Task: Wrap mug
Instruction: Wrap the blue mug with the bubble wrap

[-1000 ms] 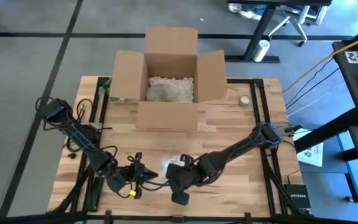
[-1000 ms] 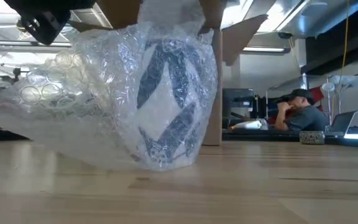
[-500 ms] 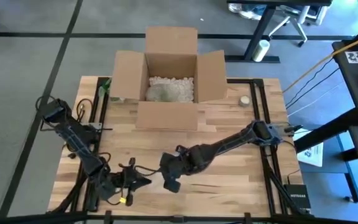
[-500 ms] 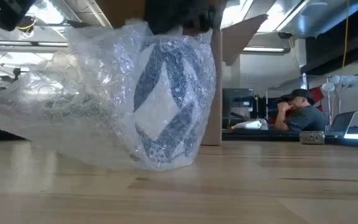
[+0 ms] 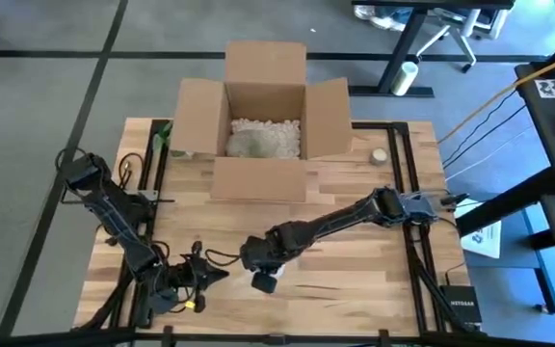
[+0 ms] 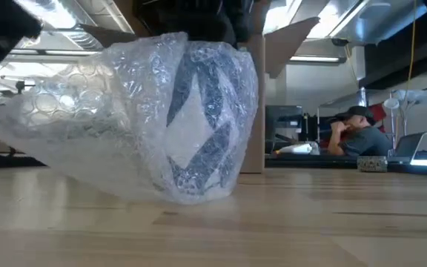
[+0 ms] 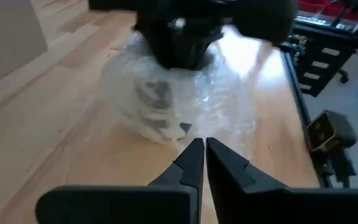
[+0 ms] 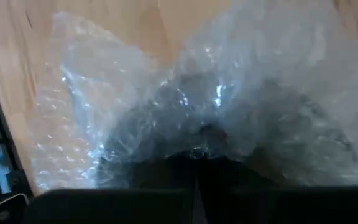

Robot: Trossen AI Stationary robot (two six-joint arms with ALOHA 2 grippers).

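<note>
1 mug, pale with a dark blue angular pattern, stands upright near the front edge of the wooden table, already swathed in clear bubble wrap whose loose tail trails off to one side along the boards. Judging by how things lie, the wrapping step is well along: the film covers the mug's wall and top, but the trailing flap is not yet folded in. The right gripper sits directly above the mug and presses into the gathered film at its mouth; in its own wrist view the fingers look drawn together on the bunched wrap, so it seems clamped on the bubble wrap. The left gripper hovers above the table just beside the package, its 2 tapered fingers closed against each other with only a sliver between them, and nothing visible in them. The next move probably calls for the left gripper to take the loose flap and bring it round or under the mug while the right one pins the top. The wrap is thin, crinkly and glossy, studded with round air cells, and it will spring back if released. Farther off, an open cardboard box with pale packing fill stands at the table's back, and a seated person shows in the room beyond.
</note>
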